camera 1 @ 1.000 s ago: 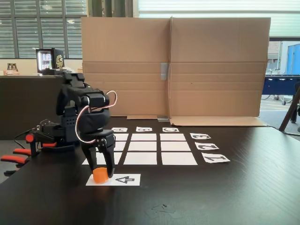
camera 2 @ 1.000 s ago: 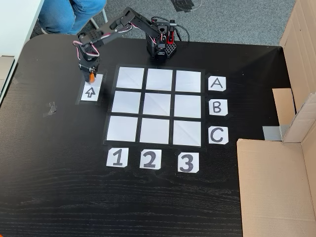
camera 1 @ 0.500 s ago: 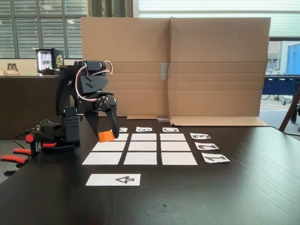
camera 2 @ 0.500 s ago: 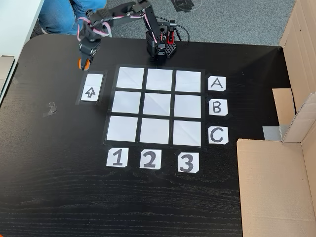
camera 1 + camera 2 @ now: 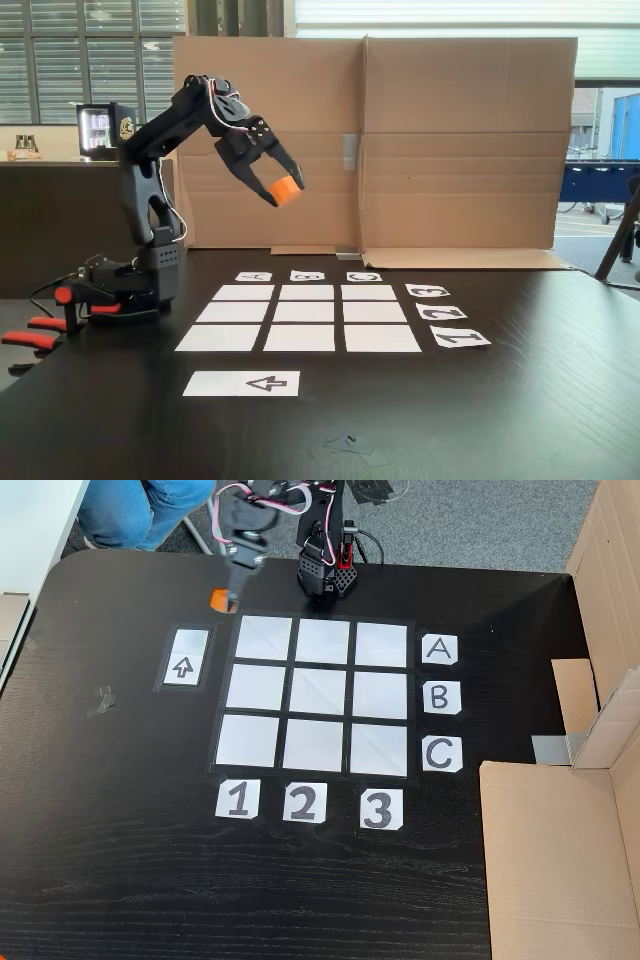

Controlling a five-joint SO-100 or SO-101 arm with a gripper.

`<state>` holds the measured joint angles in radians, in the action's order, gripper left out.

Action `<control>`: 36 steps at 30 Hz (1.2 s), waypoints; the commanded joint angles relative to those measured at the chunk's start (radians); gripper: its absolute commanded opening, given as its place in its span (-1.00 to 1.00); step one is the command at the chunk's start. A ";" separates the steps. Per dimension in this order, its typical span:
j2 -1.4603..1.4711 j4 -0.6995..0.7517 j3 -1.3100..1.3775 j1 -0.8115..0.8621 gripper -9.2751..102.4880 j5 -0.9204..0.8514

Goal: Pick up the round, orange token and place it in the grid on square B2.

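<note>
- A black wood-grain table (image 5: pixel 120 860) carries everything.
- The grid (image 5: pixel 312 695) of nine white sheets lies flat on it; square B2 (image 5: pixel 319 691) is its centre cell.
- Letter cards (image 5: pixel 440 696) lie just right of the grid, number cards (image 5: pixel 303 803) just below it, in the top-down fixed view.
- An arrow strip (image 5: pixel 185 658) lies just left of the grid.
- The arm's base (image 5: pixel 323 578) stands just above the grid.
</note>
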<state>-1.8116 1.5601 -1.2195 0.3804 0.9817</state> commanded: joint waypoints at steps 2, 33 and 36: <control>-0.048 0.008 -0.012 -0.126 -0.85 0.066; 0.301 -0.207 -0.407 -0.443 -0.85 0.385; 0.336 -0.219 -0.397 -0.453 -0.85 0.396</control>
<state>-1.4849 1.3576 -1.6245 -0.0614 1.3652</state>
